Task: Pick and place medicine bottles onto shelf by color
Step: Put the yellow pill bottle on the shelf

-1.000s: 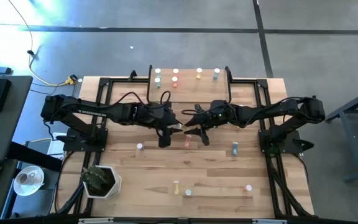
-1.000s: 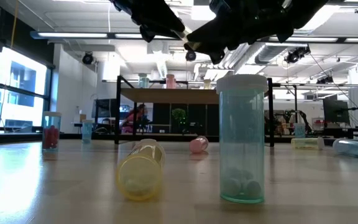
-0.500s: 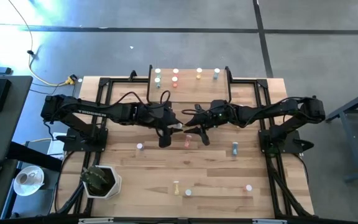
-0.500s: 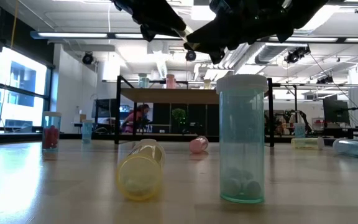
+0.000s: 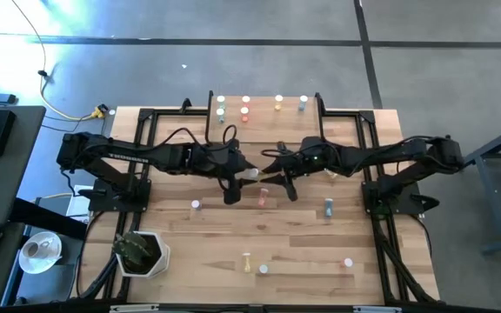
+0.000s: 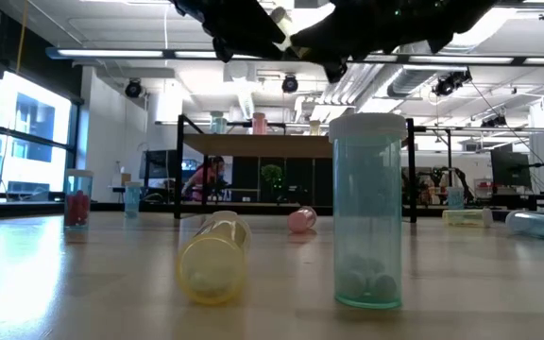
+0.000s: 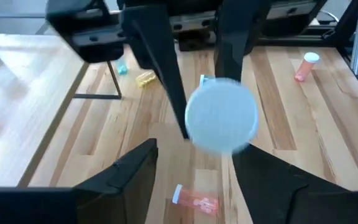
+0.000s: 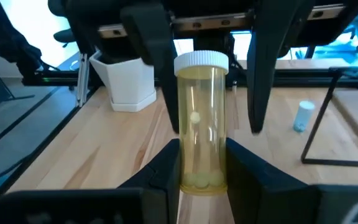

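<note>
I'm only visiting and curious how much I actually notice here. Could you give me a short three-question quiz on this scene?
1. True or false: the pink bottle on the table below the arms stands upright.
2. Which colour is the bottle gripped by the right end effector? A green, B yellow, C blue.
3. Fill in: the left end effector has its jaws ___.

Key: 1 false, it lies on its side. 2 B, the yellow bottle. 3 open.
</note>
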Available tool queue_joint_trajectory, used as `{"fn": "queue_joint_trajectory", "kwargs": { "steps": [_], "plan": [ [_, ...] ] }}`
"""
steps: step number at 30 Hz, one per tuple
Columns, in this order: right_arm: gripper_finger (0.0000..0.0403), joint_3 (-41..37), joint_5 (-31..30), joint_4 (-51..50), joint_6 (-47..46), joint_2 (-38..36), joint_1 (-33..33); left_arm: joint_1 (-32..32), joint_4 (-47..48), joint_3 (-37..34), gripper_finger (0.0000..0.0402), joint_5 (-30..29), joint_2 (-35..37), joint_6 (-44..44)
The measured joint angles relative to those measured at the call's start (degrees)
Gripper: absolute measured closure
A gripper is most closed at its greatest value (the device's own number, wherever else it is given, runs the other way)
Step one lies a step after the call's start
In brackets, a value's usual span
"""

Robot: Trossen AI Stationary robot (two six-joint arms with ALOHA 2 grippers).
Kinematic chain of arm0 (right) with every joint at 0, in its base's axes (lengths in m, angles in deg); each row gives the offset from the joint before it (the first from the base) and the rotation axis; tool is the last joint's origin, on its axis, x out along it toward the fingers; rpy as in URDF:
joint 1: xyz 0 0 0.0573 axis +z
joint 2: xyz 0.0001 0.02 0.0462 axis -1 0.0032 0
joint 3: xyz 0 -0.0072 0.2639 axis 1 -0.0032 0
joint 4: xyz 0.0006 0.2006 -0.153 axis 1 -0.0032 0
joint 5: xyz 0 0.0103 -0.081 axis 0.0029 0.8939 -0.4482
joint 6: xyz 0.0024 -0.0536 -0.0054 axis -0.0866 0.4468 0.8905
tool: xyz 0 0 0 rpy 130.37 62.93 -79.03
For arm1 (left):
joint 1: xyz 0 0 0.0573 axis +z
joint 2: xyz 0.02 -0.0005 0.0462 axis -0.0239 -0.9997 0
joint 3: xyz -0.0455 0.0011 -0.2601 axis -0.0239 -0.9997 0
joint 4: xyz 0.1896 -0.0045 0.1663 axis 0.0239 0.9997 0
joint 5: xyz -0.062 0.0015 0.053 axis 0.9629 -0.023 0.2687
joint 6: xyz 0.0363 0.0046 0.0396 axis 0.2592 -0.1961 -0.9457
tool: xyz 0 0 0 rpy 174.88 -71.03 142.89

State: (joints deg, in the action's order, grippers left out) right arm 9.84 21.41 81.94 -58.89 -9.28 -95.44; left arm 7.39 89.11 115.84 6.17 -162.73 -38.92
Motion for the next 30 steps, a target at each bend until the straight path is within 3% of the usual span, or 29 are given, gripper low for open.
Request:
{"fn": "queue_joint_trajectory", "kwargs": {
  "steps": [10, 19, 25, 30],
  "plan": [
    [0.0320, 0.04, -4.31, -2.48, 5.54, -8.59, 0.00, 0.00, -2.39, 0.00, 0.0190, 0.21, 3.25, -1.09],
    [0.0320, 0.04, -4.30, 2.19, 10.47, -13.23, 0.00, 0.62, -11.50, 0.00, 0.0190, 0.56, 3.26, -10.28],
    [0.0320, 0.04, -4.30, 5.54, 13.20, -13.26, 0.00, 2.57, -21.75, 0.00, 0.0190, 5.40, 3.26, -13.26],
    [0.0320, 0.04, -3.69, 6.96, 13.32, -12.83, 0.02, 3.84, -24.73, 0.00, 0.0190, 9.42, 3.22, -12.37]
  ]
}}
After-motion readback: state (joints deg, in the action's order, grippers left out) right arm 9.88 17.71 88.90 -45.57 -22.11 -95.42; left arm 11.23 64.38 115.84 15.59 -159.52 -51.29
